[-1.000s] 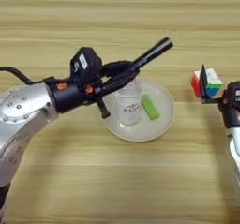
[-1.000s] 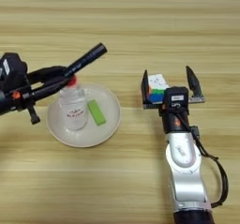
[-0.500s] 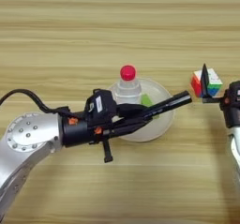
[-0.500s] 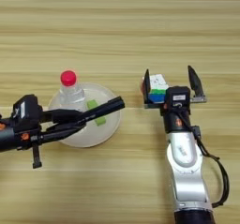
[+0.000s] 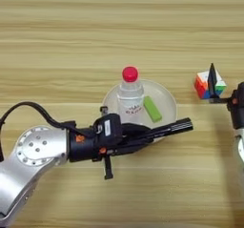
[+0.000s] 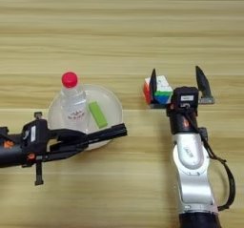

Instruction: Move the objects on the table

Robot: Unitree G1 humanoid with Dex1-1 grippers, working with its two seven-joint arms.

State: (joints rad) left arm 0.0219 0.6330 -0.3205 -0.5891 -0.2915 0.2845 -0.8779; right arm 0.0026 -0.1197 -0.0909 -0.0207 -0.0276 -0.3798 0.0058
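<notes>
Wooden bench (image 5: 57, 41) holds our round white plate (image 5: 166, 103) with clear bottle (image 5: 129, 100) and green block (image 5: 152, 108); left end effector (image 5: 164, 128) clenched, right end effector (image 6: 178, 85) released beside colourful cube (image 6: 159, 89).

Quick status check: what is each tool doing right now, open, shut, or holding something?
Left tool: shut on the black marker pen, held over the plate's near rim.
Right tool: open, holding nothing, one finger beside the colour cube.
</notes>
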